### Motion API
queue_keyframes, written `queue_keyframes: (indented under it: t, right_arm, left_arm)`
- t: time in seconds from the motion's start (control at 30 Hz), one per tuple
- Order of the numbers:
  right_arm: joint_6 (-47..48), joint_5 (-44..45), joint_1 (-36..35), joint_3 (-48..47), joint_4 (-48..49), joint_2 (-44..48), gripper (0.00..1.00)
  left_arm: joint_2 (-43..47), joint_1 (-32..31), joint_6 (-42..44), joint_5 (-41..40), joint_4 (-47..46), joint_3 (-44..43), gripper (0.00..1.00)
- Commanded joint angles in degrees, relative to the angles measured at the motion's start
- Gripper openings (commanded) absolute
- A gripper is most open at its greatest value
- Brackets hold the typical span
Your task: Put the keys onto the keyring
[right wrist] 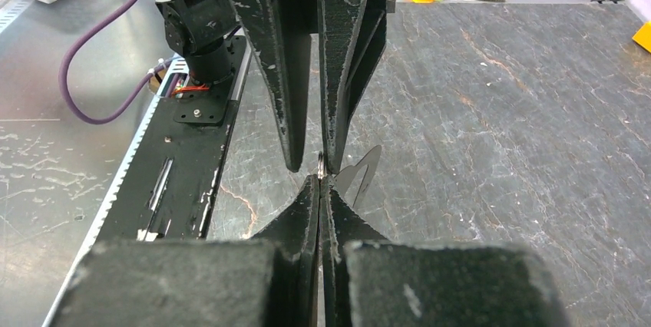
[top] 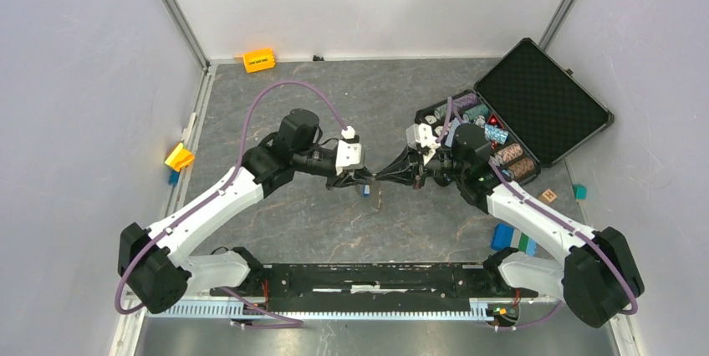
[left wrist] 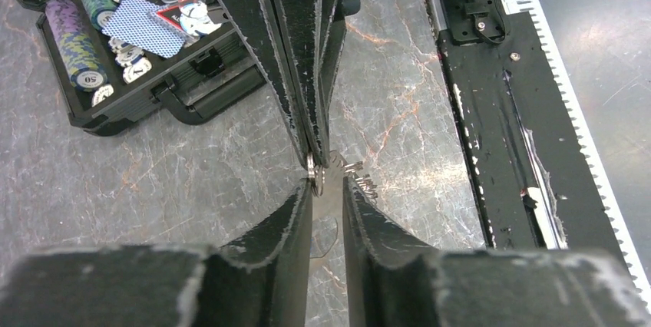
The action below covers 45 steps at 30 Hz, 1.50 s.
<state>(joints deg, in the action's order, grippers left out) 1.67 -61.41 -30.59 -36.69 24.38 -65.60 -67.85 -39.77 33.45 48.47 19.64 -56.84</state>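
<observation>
At mid-table my two grippers meet tip to tip. My right gripper (top: 387, 175) (right wrist: 320, 180) is shut on the small metal keyring (right wrist: 320, 161) (left wrist: 315, 177), which stands edge-on at its fingertips. Toothed silver keys (left wrist: 358, 176) hang from the ring, beside one left fingertip. My left gripper (top: 373, 176) (left wrist: 328, 186) faces the right one with its jaws a narrow gap apart, straddling the ring. The ring rests against one inner pad, and the table shows through the gap. In the top view something thin (top: 380, 198) dangles below the tips.
An open black case (top: 543, 97) of poker chips and cards (left wrist: 138, 24) lies at the right rear. Loose blocks sit at the edges: orange (top: 258, 60), yellow (top: 179, 156), blue and green (top: 512, 239). The black base rail (top: 376, 277) runs along the near edge.
</observation>
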Motion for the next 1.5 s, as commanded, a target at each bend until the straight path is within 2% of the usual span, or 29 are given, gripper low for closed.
queue_keyframes:
  t: [0.0, 0.1, 0.3, 0.43, 0.63, 0.7, 0.77, 0.83, 0.93, 1.0, 1.13, 1.47]
  right_arm:
    - [1.9, 1.3, 0.1, -0.8, 0.5, 1.9, 0.0]
    - [2.3, 1.5, 0.1, -0.7, 0.2, 2.0, 0.0]
    - [2.6, 1.9, 0.1, -0.5, -0.2, 1.8, 0.0]
    - [2.6, 2.5, 0.1, -0.4, -0.3, 2.2, 0.0]
    - [4.4, 5.9, 0.1, -0.1, -2.5, 3.6, 0.0]
    - [4.8, 7.3, 0.1, -0.1, -2.9, 4.0, 0.0]
    - [5.0, 8.6, 0.1, -0.3, -3.5, 4.1, 0.07]
    - [5.4, 9.9, 0.2, -0.7, -4.5, 4.0, 0.23]
    - [6.4, 10.9, 0.5, -0.6, -5.6, 4.7, 0.41]
    - [7.0, 11.8, 0.7, -0.6, -6.1, 5.4, 0.5]
    - [7.3, 12.9, 0.9, -0.2, -6.2, 5.6, 0.56]
    - [6.9, 15.5, 0.9, -1.1, -5.8, 1.0, 0.59]
  left_arm:
    - [-0.7, 0.2, 3.6, 2.8, 1.5, -3.3, 0.24]
    - [-1.2, 0.2, 3.2, 2.5, 1.6, -4.0, 0.16]
    - [-3.2, 0.1, 1.2, 1.9, 1.6, -5.6, 0.1]
    - [-4.2, 0.1, -0.2, 1.3, 0.6, -5.7, 0.02]
    - [-2.0, 0.1, -12.2, -9.1, -13.1, -0.5, 0.02]
    - [-1.3, 0.1, -15.7, -11.9, -15.2, 0.3, 0.02]
    - [-1.0, 0.1, -18.7, -13.2, -16.3, 0.3, 0.02]
    - [-0.8, 0.1, -20.5, -14.2, -17.2, 0.5, 0.02]
    - [-0.1, 0.1, -21.5, -16.5, -18.2, 1.3, 0.02]
    - [0.0, 0.1, -21.4, -18.4, -17.3, 1.1, 0.02]
    - [0.8, 0.1, -21.2, -20.2, -15.3, 0.7, 0.02]
    - [1.5, 0.1, -25.2, -16.0, -16.3, 1.0, 0.02]
